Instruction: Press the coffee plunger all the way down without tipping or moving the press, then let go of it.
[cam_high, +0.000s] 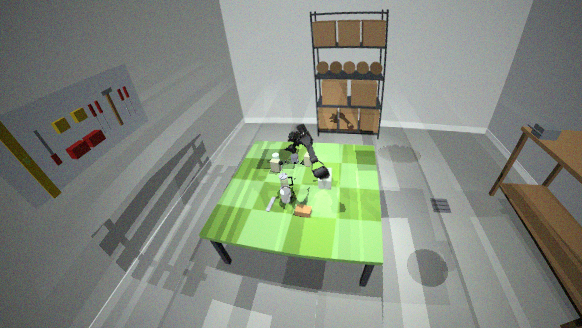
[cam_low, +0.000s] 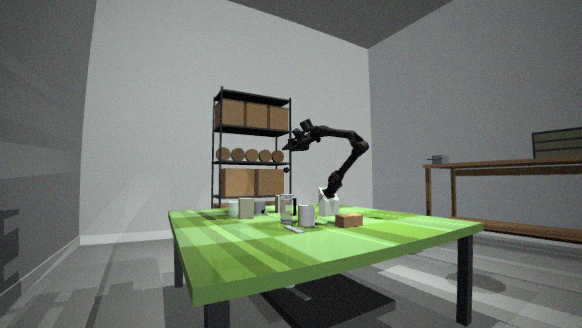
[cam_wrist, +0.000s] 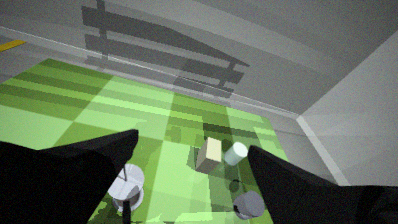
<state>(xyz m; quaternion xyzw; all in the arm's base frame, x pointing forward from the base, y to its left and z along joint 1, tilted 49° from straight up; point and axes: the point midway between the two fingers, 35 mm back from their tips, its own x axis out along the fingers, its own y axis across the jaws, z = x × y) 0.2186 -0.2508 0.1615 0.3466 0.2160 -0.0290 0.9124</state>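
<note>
Exterior view shows the job has hardly started: the coffee press (cam_low: 286, 208) stands upright on the green table (cam_low: 280, 252), among the cluster of cups and boxes toward the far side, and its plunger looks to be up, though it is too small to be sure. Nothing touches it. All of the pressing and the letting go is left to do.

The arm rises from its white base (cam_low: 327, 204) at the far right of the cluster, bends at a high elbow and reaches left, so the gripper (cam_low: 295, 143) hangs well above the things on the table, tilted downward. From the wrist view the two dark fingers stand spread wide with nothing between them, looking down on the table. The press (cam_wrist: 127, 190) shows near the bottom left of that view, just beside the left finger, with a cream box (cam_wrist: 210, 154) and a pale cup (cam_wrist: 235, 153) farther off. The gripper needs to descend and centre over the plunger knob.
</note>
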